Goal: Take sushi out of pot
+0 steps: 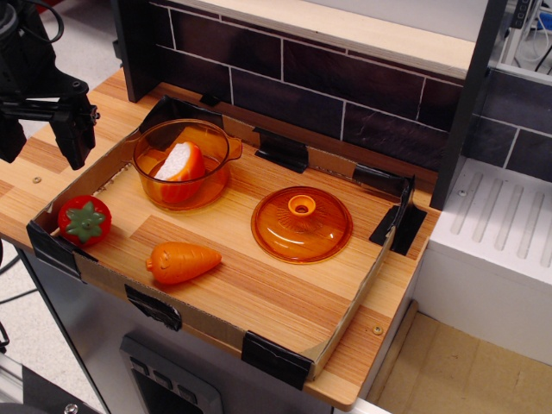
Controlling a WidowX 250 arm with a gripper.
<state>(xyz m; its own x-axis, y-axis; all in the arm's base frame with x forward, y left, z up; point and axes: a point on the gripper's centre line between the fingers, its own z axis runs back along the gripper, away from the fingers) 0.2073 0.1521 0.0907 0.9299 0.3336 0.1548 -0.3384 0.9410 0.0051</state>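
- The claw [39, 129] hangs at the upper left of the frame, above the counter's left edge and outside the cardboard rim. Its two dark fingers [73, 129] point down with a clear gap between them, and nothing is held in that gap.
- The sushi [183, 162] is inside the pot [184, 164], in the upper left part of the walled area. It leans tilted against the pot's wall, white rice side up and toward the left, orange half lower and to the right, because the deep round bowl does not let it lie flat.
- The pot is open. Its lid [301, 223] rests knob up on the counter [259, 285] near the frame's centre, well apart from the pot, so the way in from above is free.
- A carrot [182, 262] lies on its side below the pot, and a red strawberry-like toy [84, 219] sits in the lower left corner, both clear of the pot.
- The low cardboard wall [345, 323], taped at corners with black tape, likely keeps the toys from rolling off.
- Judged from this, the task is not begun: the claw is near the pot but not over it, and would need to move right and descend.
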